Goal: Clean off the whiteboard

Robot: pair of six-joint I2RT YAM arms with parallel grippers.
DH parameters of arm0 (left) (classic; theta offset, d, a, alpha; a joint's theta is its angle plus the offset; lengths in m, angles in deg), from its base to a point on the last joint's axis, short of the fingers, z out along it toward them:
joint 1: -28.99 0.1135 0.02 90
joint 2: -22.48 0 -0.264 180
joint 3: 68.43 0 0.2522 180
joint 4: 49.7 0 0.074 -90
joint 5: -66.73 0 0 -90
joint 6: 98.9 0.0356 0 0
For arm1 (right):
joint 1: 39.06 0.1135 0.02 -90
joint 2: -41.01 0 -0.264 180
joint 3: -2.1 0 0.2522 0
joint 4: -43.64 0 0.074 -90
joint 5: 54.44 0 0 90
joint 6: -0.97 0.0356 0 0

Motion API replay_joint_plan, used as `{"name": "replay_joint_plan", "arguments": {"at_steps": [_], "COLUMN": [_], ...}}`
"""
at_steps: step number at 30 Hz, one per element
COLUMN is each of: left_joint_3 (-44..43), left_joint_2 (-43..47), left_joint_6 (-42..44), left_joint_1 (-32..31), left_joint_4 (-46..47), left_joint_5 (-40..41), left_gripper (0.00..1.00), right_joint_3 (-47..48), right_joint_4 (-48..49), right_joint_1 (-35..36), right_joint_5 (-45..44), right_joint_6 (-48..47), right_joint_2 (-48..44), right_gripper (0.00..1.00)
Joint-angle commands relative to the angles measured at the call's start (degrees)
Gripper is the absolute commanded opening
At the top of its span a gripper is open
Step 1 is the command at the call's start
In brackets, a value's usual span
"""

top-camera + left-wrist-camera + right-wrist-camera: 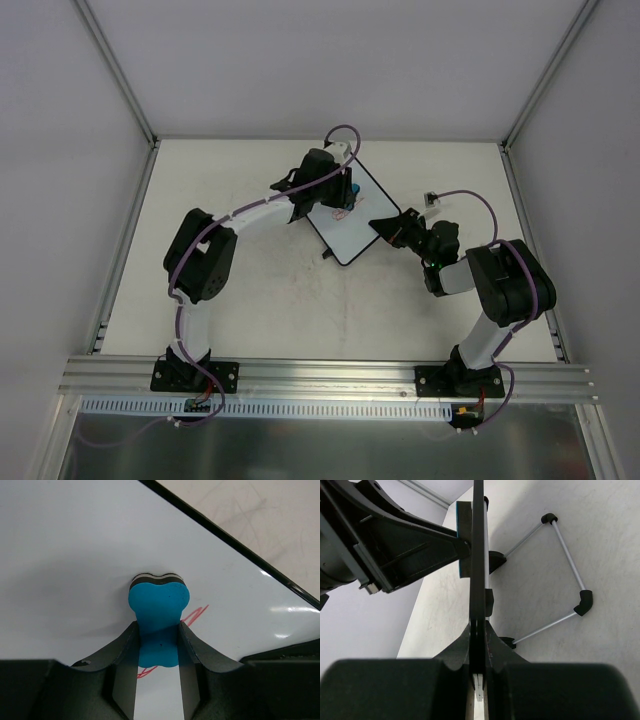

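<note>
The whiteboard (355,225) stands tilted near the middle of the table, white with a thin black rim. Red scribbles (343,212) mark its face. My left gripper (346,188) is shut on a small blue eraser (159,612), whose dark felt end is pressed against the whiteboard (75,555) right beside the red scribbles (196,614). My right gripper (386,228) is shut on the board's right rim. From the right wrist the whiteboard (478,555) shows edge-on between my fingers (496,642), with the left gripper (395,550) against its left face.
A thin wire stand (568,560) with black corner pieces props the board from behind. A small black and white camera sits on my right wrist. Metal frame posts (115,70) and walls enclose the table; an aluminium rail (320,375) runs along the near edge.
</note>
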Motion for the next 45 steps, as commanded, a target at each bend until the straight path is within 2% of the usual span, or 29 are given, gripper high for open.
{"name": "replay_joint_plan", "arguments": {"at_steps": [1, 15, 24, 31, 38, 45], "left_joint_3": [1.2, -0.1, 0.3, 0.6, 5.7, 7.9], "left_joint_2": [-0.6, -0.6, -0.2, -1.5, 0.0, -2.3], "left_joint_6": [2.8, 8.0, 8.2, 4.4, -3.4, -12.2], "left_joint_1": [-3.9, -8.0, -8.5, -7.4, -3.1, 3.9], "left_joint_4": [-1.8, -1.8, -1.8, -2.1, -2.1, -2.0], "left_joint_5": [-1.6, -0.5, 0.5, 3.8, 3.5, -3.5], "left_gripper": [0.00, 0.00, 0.00, 0.00, 0.00, 0.00], "right_joint_3": [1.6, 1.8, 1.9, 1.9, 1.9, 1.8], "right_joint_4": [8.2, 8.2, 8.2, 8.2, 8.2, 8.2], "right_joint_1": [0.5, 0.4, 0.5, 0.5, 0.5, 0.5], "right_joint_5": [3.5, 3.5, 3.6, 3.5, 3.5, 3.5], "right_joint_6": [0.6, 0.8, 0.9, 0.9, 1.0, 1.0], "right_joint_2": [0.0, 0.1, 0.5, 0.3, 0.4, 0.1], "right_gripper": [0.00, 0.00, 0.00, 0.00, 0.00, 0.00]}}
